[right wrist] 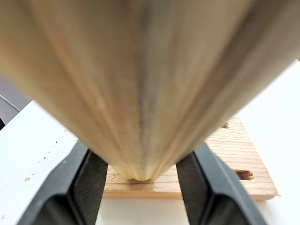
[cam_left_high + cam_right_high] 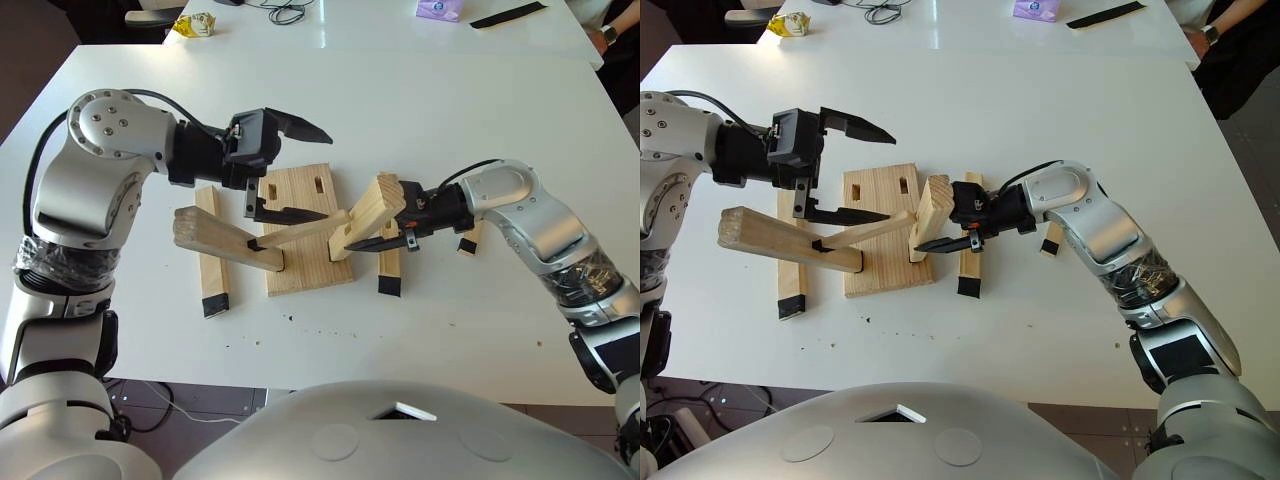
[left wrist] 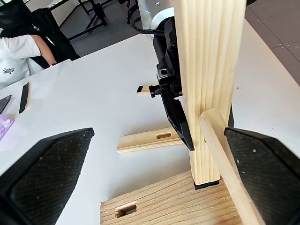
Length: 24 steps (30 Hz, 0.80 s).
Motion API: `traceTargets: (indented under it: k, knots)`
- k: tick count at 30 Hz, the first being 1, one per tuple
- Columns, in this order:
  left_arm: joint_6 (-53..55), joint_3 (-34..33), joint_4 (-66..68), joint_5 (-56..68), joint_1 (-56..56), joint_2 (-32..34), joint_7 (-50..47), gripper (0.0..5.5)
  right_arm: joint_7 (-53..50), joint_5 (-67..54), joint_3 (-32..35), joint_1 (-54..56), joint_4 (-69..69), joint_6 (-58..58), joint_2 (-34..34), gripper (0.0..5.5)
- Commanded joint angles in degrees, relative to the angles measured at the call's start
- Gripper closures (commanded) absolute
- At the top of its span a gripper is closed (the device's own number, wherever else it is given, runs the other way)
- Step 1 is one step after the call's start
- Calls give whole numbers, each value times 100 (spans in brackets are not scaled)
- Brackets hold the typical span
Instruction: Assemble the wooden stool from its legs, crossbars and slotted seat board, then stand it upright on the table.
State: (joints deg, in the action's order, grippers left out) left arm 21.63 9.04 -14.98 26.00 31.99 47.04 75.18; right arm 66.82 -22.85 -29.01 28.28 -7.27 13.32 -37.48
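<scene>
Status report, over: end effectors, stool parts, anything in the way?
Left end effector open, by the crossbar. Right end effector shut on leg, its end at the seat board. Crossbar is fixed only to second leg. Loose legs flank board.

On a second bench (image 2: 360,30) behind the white bench (image 2: 450,100): crumpled yellow packet (image 2: 193,24) at left, dark cables (image 2: 285,10) near the middle, purple packet (image 2: 440,9) and black strip (image 2: 508,15) toward the right. Near the white bench's front edge, a few dark specks (image 2: 290,320).

Seat board (image 2: 305,265) flat on table (image 2: 450,90), right jaws clamping a leg (image 2: 372,210) at its edge, left jaws spread
</scene>
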Motion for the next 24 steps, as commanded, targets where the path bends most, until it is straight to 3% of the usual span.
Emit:
traceTargets:
  k: [1,24]
  knots:
    - [-4,72,7,-99,-12,7,43,33,-155,1031,-412,-387,655,511,-373,346]
    - [-236,350,381,-418,-441,-61,-37,33,-99,1024,-442,-397,578,519,-417,346]
